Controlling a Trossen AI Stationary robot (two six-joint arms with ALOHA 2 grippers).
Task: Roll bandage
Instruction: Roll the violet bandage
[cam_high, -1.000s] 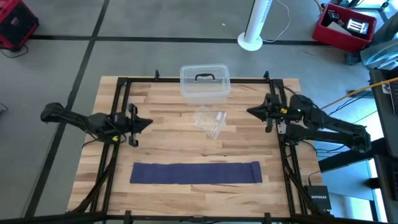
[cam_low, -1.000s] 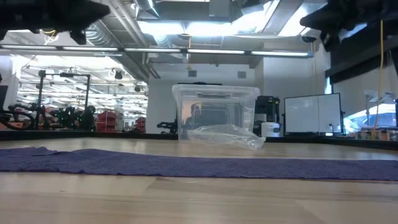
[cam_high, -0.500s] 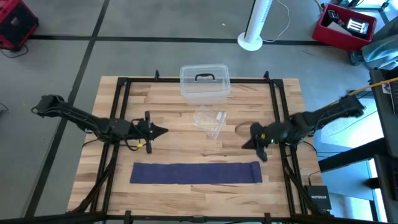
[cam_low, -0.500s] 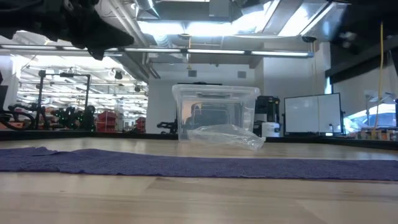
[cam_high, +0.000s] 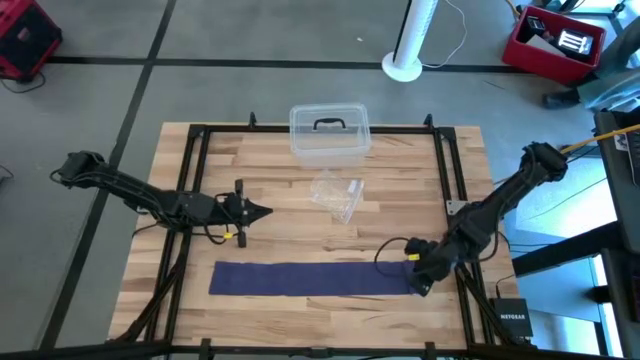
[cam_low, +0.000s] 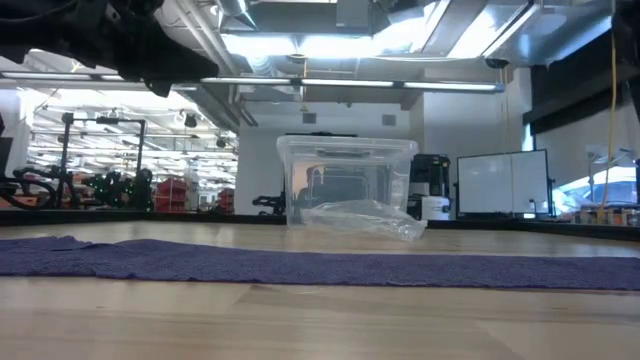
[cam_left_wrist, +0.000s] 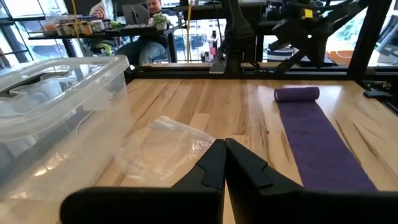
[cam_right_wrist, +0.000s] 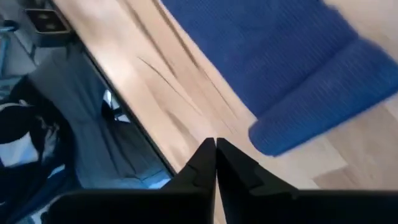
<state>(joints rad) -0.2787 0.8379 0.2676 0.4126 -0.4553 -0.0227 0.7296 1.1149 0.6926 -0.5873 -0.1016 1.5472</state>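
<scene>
From above, the bandage (cam_high: 315, 278) lies flat and unrolled along the near part of the table (cam_high: 290, 225), with a small rolled lip at its right end. The right gripper (cam_high: 417, 284) sits just at that end, at about 3 o'clock from the strip, fingers together and empty. The left gripper (cam_high: 262, 211) hovers at roughly 11 o'clock from the strip's middle, well apart, fingers pressed together on nothing. At table height, the bandage (cam_low: 300, 266) stretches across the foreground before the clear box (cam_low: 345, 185) and plastic bag (cam_low: 365, 220). The left wrist view shows the strip at about 3 o'clock from its closed fingertips. The right wrist view shows the rolled end just past its closed tips.
</scene>
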